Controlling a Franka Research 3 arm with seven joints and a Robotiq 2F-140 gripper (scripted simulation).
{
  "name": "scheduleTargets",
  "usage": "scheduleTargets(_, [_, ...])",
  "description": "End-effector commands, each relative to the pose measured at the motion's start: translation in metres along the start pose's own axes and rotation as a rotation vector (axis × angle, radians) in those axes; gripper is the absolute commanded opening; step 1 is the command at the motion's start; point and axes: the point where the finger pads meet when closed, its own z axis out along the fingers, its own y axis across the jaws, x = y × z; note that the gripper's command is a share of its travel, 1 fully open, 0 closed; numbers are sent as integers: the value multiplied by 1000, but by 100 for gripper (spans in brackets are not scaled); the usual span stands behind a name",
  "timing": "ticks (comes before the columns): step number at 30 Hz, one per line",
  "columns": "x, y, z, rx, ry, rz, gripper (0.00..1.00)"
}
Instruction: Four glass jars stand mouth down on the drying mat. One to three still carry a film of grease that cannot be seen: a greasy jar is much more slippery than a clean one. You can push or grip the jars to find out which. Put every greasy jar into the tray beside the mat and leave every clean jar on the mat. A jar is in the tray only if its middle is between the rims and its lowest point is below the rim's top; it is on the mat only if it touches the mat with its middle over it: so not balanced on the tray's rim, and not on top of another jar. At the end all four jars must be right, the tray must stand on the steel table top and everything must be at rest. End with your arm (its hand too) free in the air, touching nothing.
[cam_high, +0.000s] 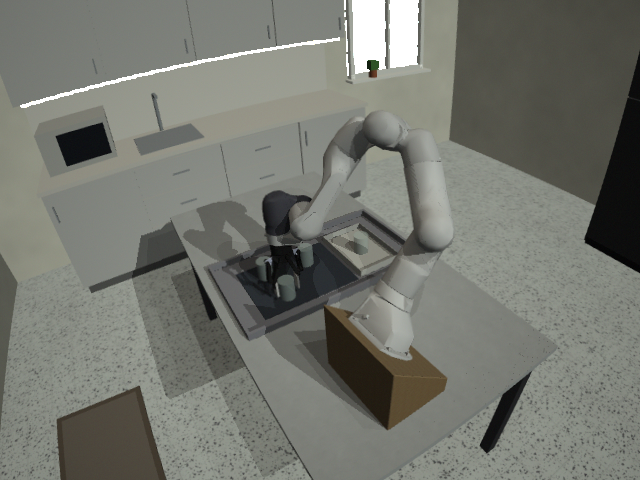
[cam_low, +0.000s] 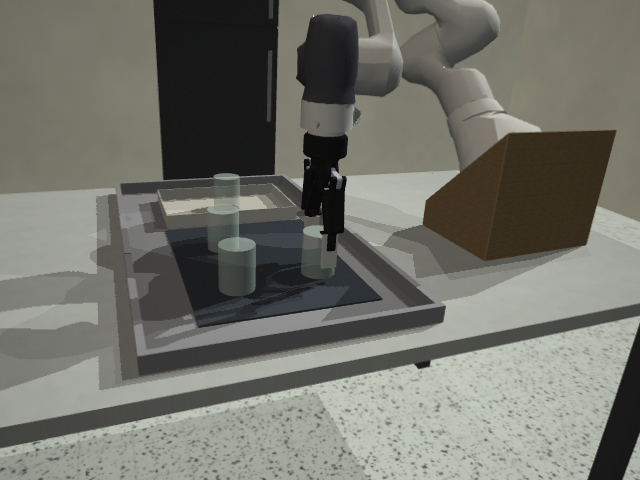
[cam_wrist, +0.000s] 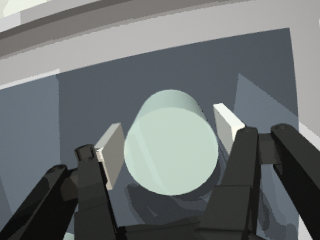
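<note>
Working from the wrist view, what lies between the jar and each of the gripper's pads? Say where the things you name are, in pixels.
Only a narrow gap on each side: the wrist view shows the mat (cam_high: 330, 273) (cam_low: 279, 242) (cam_wrist: 90, 100) below, between the jar (cam_high: 287, 289) (cam_low: 311, 255) (cam_wrist: 171, 150) and both pads (cam_high: 276, 289) (cam_low: 328, 253) (cam_wrist: 113, 155).

Dim, greyish light overall; white glare fills the tall barred window and the thin glowing strip under grey wall cabinets, shadows hard and jagged-edged on the pale grey table top, pictures sharp.
</note>
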Motion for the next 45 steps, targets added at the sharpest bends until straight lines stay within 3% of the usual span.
scheduleTargets(1, [-2,1,0,-2,-4,3,54])
scheduleTargets(45, [-2,1,0,-2,-4,3,45])
